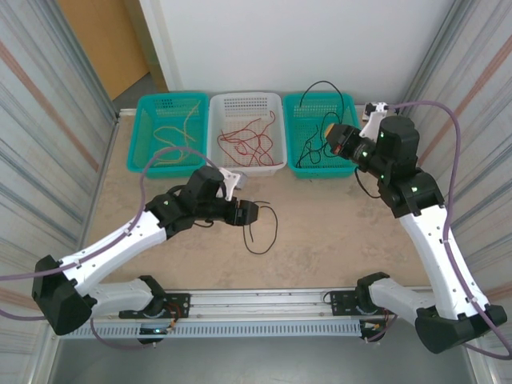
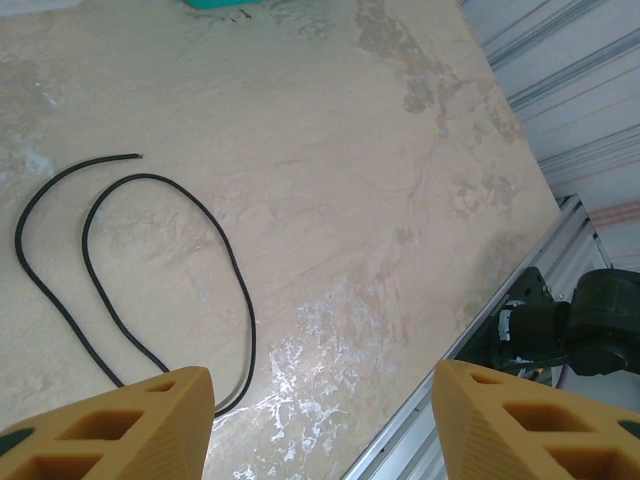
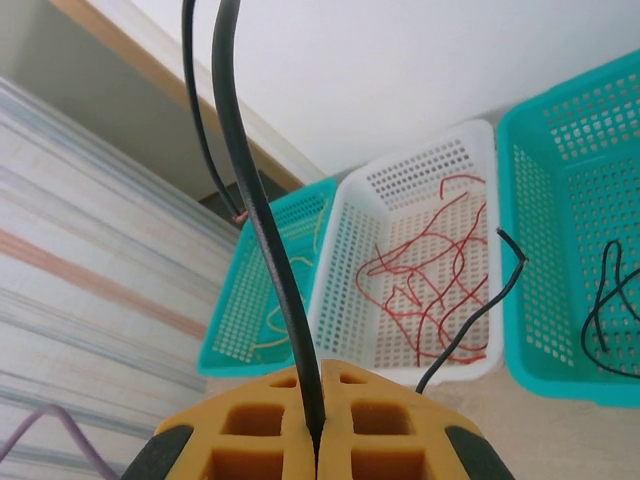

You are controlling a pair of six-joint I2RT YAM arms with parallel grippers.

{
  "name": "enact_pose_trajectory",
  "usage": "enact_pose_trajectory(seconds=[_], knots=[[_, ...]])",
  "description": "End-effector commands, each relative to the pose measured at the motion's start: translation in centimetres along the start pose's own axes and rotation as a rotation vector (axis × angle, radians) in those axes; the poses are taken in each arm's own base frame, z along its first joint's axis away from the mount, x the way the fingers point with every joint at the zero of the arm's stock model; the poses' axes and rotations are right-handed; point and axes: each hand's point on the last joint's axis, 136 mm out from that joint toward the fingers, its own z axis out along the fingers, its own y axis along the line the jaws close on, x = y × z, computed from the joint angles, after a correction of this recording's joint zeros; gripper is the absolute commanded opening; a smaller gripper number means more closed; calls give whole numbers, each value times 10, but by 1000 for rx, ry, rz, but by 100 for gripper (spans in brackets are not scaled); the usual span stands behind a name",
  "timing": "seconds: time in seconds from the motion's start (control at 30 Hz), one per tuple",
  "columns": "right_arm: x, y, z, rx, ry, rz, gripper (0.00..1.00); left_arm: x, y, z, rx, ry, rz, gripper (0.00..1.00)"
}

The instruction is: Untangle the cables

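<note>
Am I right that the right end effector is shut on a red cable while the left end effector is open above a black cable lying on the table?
Not quite: the right wrist view shows the right end effector shut on a black cable, not a red one. The left end effector is open above a loose black cable on the table.

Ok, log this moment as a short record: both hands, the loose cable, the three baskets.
left hand: open, over the table, holding nothing
right hand: shut on a black cable, by the right teal basket
loose black cable: looped on the table beside the left hand
left teal basket: yellow cables inside
white basket: red cables inside
right teal basket: black cabling inside
</note>
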Motion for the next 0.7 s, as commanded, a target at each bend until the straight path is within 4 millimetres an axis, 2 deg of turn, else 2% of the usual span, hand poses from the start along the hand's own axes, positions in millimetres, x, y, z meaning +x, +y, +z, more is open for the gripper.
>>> enact_pose_trajectory(seconds=[0.0, 0.33, 0.67], knots=[[-14, 10, -6, -33, -18, -2, 0, 5, 5, -7, -28, -12, 20, 61], [-37, 1, 1, -19, -42, 13, 0, 3, 4, -9, -36, -13, 16, 60], [-69, -34, 16, 62, -65, 66, 0, -6, 6, -17, -55, -51, 51, 61]])
